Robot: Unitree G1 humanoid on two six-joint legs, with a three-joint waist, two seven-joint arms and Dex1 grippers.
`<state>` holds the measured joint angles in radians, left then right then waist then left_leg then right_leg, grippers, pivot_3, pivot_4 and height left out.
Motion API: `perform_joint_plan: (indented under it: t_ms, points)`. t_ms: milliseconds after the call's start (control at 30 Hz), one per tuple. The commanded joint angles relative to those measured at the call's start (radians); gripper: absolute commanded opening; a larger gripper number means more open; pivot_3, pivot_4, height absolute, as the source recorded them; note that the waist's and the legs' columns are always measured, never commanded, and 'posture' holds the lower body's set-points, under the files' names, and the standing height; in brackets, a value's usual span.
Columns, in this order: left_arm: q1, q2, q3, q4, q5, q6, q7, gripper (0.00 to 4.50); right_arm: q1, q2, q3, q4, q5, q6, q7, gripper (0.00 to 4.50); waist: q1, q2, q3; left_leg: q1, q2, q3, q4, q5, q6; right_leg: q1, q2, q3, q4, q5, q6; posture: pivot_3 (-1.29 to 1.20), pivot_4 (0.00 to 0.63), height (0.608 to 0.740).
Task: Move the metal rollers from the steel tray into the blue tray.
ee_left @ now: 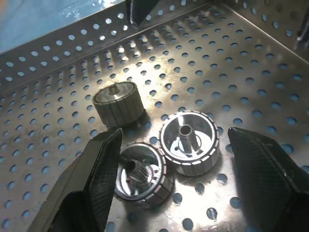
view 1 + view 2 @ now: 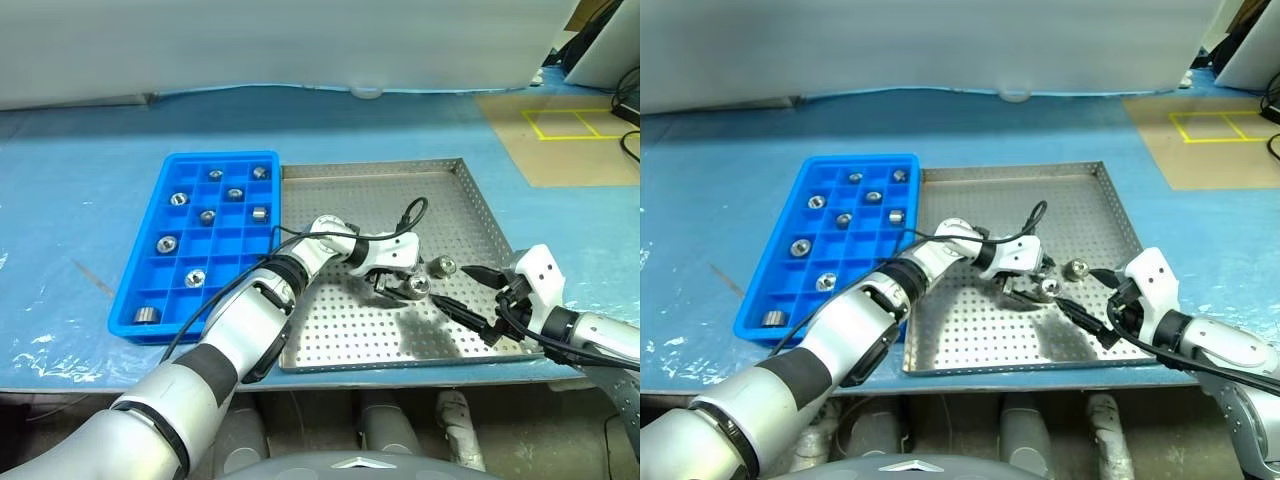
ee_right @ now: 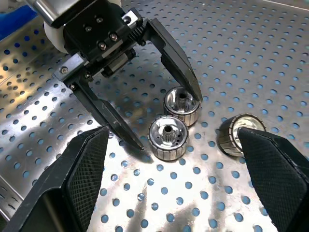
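Steel tray (image 2: 455, 200): bare perforated sheet metal, shiny, with bright glare patches. Metal rollers (image 3: 167, 137): polished silvery metal, ribbed sides, dark bores. Blue tray (image 2: 150, 255), at 9 o'clock from the steel tray: smooth, slightly glossy plastic. Gripper fingers (image 3: 79, 179): matt black, finely textured pads. Table cover (image 2: 80, 190): blue sheet, faintly sheened.

Blue-covered table (image 2: 80, 190) is carrying two trays side by side, rims touching: blue tray (image 2: 150, 255) sitting on the robot's left, steel tray (image 2: 450, 200) on the right. A tan board (image 2: 560, 140) with yellow tape squares is lying at the far right corner.
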<state>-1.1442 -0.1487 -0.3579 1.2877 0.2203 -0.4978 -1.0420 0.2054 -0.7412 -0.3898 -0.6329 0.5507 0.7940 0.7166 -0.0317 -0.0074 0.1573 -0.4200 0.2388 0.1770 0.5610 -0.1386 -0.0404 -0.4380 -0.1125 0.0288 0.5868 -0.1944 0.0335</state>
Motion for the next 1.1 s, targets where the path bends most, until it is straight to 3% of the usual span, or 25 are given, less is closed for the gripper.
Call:
perform_joint_plan:
  t_ms: [33,533,767,967,1100]
  points:
    - [-0.033,-0.016,0.016,-0.005,0.012,-0.022,0.046,3.68,0.0,-0.013,-0.031,-0.03,0.018,-0.009,-0.005,4.5,-0.003,0.0,0.0,0.0,0.0,0.0,0.0,0.0,0.0,0.0,0.0,0.0,0.0,0.0,0.0,-0.57,0.15,0.74]
    - [-0.029,-0.024,-0.12,0.041,0.193,0.031,0.089,3.68,0.016,-0.007,-0.023,-0.039,0.014,-0.024,-0.023,4.5,-0.01,-0.001,-0.005,0.003,0.0,0.0,0.001,0.0,0.0,0.004,0.0,0.0,-0.001,-0.004,0.007,-0.59,0.15,0.74]
    - [-0.027,-0.016,-0.122,0.048,0.2,0.095,-0.048,3.68,0.016,0.0,-0.011,-0.032,0.007,-0.041,-0.032,4.5,-0.01,0.0,-0.01,0.007,0.0,0.0,0.001,-0.001,0.001,0.012,0.0,0.0,-0.008,-0.005,0.008,-0.59,0.15,0.74]
    - [-0.019,-0.007,-0.108,0.041,0.189,0.122,-0.105,2.56,0.009,-0.001,0.01,-0.019,-0.006,-0.064,-0.043,4.5,-0.016,-0.002,-0.014,0.008,0.0,0.0,0.0,-0.003,0.002,0.015,0.0,0.0,-0.014,-0.005,0.008,-0.59,0.15,0.74]
    - [-0.012,-0.004,-0.098,0.037,0.177,0.129,-0.125,1.52,0.006,-0.005,0.019,-0.011,-0.013,-0.074,-0.045,4.5,-0.035,-0.001,-0.016,0.009,0.0,0.0,-0.001,-0.004,0.0,0.015,0.0,-0.001,-0.013,-0.004,0.007,-0.58,0.15,0.74]
